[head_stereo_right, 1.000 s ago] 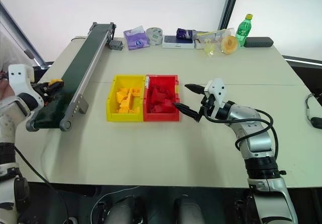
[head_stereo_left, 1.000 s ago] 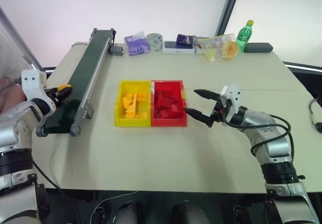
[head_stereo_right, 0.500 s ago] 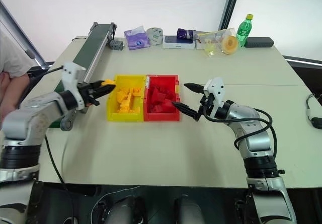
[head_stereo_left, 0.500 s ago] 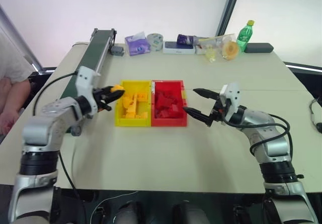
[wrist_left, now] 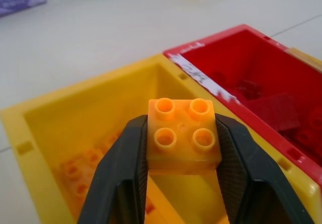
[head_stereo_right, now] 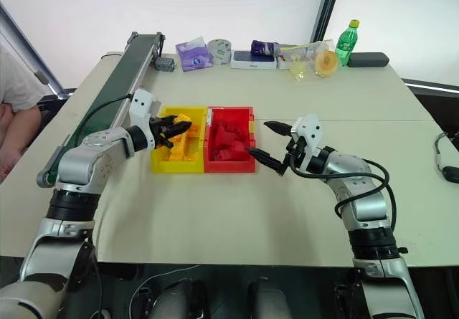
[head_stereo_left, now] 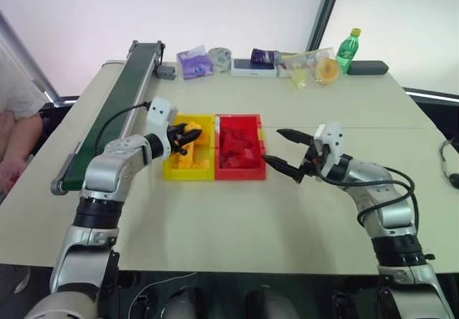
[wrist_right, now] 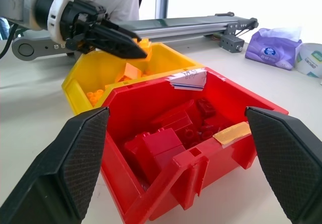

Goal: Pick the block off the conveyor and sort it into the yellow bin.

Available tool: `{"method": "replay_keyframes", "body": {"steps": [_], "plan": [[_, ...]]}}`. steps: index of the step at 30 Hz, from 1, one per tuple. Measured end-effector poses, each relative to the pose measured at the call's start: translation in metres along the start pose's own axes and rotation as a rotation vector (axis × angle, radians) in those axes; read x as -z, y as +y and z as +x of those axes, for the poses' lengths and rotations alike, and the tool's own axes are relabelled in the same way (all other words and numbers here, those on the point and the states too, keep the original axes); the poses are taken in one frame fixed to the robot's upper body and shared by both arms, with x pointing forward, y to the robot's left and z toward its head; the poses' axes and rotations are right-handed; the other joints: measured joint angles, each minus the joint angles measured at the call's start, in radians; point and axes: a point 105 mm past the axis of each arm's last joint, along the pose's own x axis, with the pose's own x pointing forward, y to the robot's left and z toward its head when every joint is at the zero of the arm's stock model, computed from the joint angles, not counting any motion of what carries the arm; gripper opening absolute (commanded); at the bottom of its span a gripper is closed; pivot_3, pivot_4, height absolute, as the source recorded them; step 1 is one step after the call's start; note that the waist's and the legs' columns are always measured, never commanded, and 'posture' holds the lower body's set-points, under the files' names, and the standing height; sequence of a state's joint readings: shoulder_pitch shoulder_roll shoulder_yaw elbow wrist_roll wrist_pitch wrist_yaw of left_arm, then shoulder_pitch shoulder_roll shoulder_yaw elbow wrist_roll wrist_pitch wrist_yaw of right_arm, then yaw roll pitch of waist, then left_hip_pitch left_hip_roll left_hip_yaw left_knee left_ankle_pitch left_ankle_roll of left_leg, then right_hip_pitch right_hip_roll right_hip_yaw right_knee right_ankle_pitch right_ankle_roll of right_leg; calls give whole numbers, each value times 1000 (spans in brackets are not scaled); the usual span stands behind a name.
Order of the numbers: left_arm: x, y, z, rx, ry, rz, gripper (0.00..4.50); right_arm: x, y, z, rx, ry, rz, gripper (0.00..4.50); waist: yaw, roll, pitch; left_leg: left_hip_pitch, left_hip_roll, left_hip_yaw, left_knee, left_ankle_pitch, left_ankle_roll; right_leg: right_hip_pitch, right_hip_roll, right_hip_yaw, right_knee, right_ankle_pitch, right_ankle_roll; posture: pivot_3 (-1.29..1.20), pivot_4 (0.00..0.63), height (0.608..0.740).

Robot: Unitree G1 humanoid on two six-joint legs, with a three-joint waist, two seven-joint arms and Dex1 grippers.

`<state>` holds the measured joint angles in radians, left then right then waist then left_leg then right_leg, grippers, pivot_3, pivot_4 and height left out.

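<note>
Currently, block: light, rigid, slick plastic; flat sides suit pinching.
Left fingers: pinching it over yellow bin.
Right fingers: spread.

Block: yellow-orange four-stud brick, studs up, clamped between the left gripper fingers above the yellow bin, a shallow tray holding heaped yellow bricks, joined at 3 o'clock to a red tray. Conveyor: dark green belt, grey rails, at 9 o'clock of the bin
</note>
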<state>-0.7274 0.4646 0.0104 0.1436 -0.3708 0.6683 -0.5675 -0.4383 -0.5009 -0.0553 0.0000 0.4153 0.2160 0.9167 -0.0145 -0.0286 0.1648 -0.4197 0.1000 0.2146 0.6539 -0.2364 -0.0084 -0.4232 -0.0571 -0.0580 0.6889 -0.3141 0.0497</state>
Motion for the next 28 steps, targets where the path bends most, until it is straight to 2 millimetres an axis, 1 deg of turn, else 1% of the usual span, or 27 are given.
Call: {"method": "replay_keyframes", "body": {"steps": [2,4,5,10,13,14,19,21,23,26,28], "plan": [[1,-2,2,10,0,-14,3146,0,0,0,3,1,1,4500,0,0,0,0,0,0,0,0,0,0,0,0,0,0,0,0,150,740],[2,-4,3,19,1,-18,4172,0,0,0,4,1,1,4500,0,0,0,0,0,0,0,0,0,0,0,0,0,0,0,0,150,740],[2,-3,3,17,3,-14,4418,0,0,0,5,1,1,4500,0,0,0,0,0,0,0,0,0,0,0,0,0,0,0,0,150,740],[5,-2,-3,9,5,4,4418,0,0,0,5,1,1,4500,-1,0,0,0,0,0,0,0,0,0,0,0,0,0,0,0,150,740],[0,5,-15,-4,-21,4,4418,0,0,0,4,0,2,4500,-3,0,0,0,1,0,0,0,0,0,0,0,0,0,0,0,150,740],[-4,10,-22,-10,-35,2,4418,1,0,0,3,2,2,4500,-4,0,0,0,1,0,0,0,0,0,0,0,0,0,0,0,150,740],[-17,37,-72,-71,-91,38,4418,1,1,-1,-4,5,2,4500,-6,0,0,0,1,0,-1,0,0,0,0,1,0,0,0,0,150,740],[-14,45,-92,-84,-84,41,4418,1,2,-1,-13,4,1,4500,-5,0,0,0,1,0,-1,0,0,0,0,1,0,0,0,0,150,740],[-7,58,-114,-134,-60,44,4418,1,1,-1,-18,4,0,4500,-4,0,0,0,1,0,-1,0,0,0,0,0,0,0,0,0,150,740],[0,69,-137,-181,-58,40,4418,0,2,0,-25,1,-3,4500,0,0,0,0,0,-1,-1,0,0,0,-1,0,0,0,0,0,150,740],[8,74,-150,-207,-51,17,4418,0,2,0,-29,1,-4,4500,-2,0,0,0,0,0,-1,0,0,0,-1,0,0,0,0,0,150,740]]}}
